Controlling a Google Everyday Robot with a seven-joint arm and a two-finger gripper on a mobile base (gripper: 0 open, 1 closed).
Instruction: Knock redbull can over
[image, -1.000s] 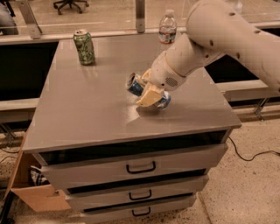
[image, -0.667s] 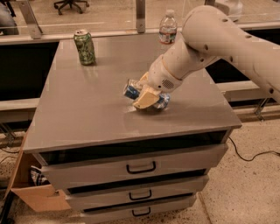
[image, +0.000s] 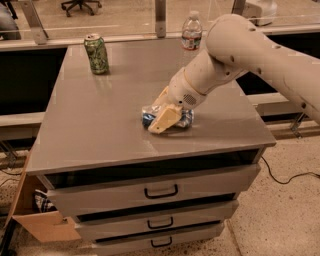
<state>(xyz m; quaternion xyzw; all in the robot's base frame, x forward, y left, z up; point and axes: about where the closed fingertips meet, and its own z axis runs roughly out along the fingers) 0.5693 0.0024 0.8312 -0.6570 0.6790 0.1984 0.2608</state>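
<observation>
The redbull can (image: 148, 119), blue and silver, lies on its side on the grey cabinet top (image: 95, 130), near the middle and towards the front. My gripper (image: 163, 119) is right over and in front of the can, touching it and hiding its middle part. Only the can's two ends show, one on each side of the gripper. The white arm reaches in from the upper right.
A green can (image: 96, 53) stands upright at the back left of the top. A clear water bottle (image: 191, 32) stands at the back edge, behind the arm. Drawers (image: 160, 191) are below the front edge. A cardboard box (image: 37, 222) sits on the floor at the left.
The redbull can has gone from tilted under the gripper to lying flat on its side. The gripper has moved down and slightly left with it.
</observation>
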